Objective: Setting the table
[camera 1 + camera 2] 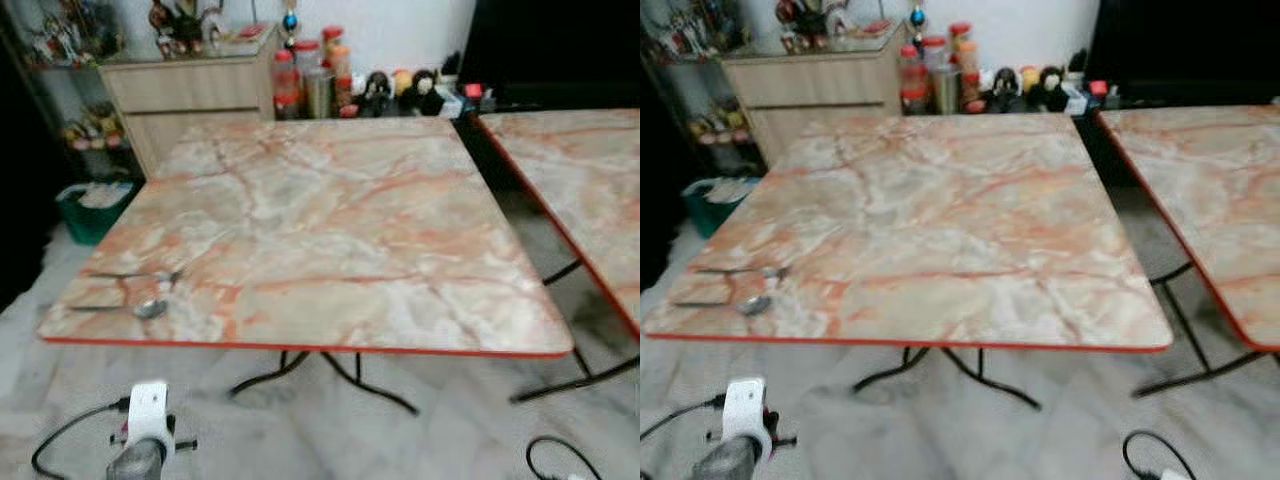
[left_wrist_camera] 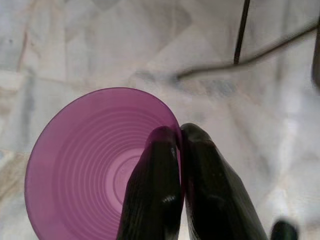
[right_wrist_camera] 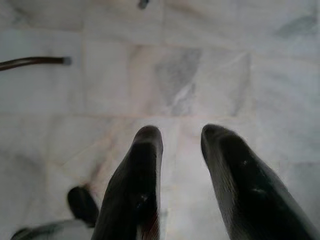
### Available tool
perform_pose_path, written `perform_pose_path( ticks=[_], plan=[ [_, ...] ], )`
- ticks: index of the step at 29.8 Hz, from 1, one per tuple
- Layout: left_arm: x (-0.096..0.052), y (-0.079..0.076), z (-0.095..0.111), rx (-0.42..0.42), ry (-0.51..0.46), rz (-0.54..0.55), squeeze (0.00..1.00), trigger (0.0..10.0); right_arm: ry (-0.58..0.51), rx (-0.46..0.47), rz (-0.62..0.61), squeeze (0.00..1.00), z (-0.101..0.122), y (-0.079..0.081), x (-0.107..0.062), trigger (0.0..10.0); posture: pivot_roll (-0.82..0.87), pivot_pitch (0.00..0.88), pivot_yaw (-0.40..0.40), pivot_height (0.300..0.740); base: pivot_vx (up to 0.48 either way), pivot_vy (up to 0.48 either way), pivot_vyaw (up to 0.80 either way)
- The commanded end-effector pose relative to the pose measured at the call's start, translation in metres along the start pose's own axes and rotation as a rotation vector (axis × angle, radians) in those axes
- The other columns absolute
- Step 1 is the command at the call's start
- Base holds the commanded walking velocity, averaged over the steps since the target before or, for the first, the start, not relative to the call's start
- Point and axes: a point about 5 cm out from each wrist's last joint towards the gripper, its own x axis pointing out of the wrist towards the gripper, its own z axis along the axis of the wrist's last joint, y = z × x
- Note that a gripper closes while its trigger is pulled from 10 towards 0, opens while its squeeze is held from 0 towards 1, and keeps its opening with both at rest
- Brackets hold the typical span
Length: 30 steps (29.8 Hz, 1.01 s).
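A square marble-patterned table (image 1: 330, 220) with a red edge stands in front of me. A fork (image 1: 135, 275) and a spoon (image 1: 140, 309) lie side by side near its front left corner. My left arm (image 1: 148, 430) hangs low below that corner. In the left wrist view my left gripper (image 2: 180, 137) is shut on the rim of a purple plastic cup (image 2: 90, 160), held over the pale floor. My right gripper (image 3: 181, 137) hangs open above the marble floor tiles with nothing between its fingers.
A second marble table (image 1: 585, 180) stands to the right with a narrow gap between. A wooden cabinet (image 1: 185, 100), jars (image 1: 305, 80) and a green bin (image 1: 92, 208) line the far wall. Black table legs (image 1: 330, 375) stand on the floor, and cables hang from my wrist cameras.
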Motion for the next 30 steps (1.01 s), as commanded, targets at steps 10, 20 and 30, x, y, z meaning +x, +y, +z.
perform_pose_path(
  ticks=[10,20,30],
  plan=[
    [-0.0012,0.0019,-0.0053,0.005,0.022,0.002,0.0,10.0,-0.002,-0.036,-0.011,0.0,-0.0023,-0.0049,-0.0007,10.0,0.02,0.053,0.036,0.74,0.0,-0.424,0.14],
    [-0.0011,0.001,-0.005,0.009,0.022,-0.002,0.0,10.0,0.002,-0.018,-0.01,0.0,-0.0031,-0.0046,-0.0008,10.0,0.02,0.055,0.037,0.74,0.0,-0.429,0.23],
    [-0.0012,0.0003,-0.006,0.011,0.026,-0.007,0.0,10.0,0.0,-0.012,-0.012,0.0,-0.0022,-0.0043,-0.0006,10.0,0.02,0.068,0.035,0.74,0.0,-0.426,0.0]
  ],
)
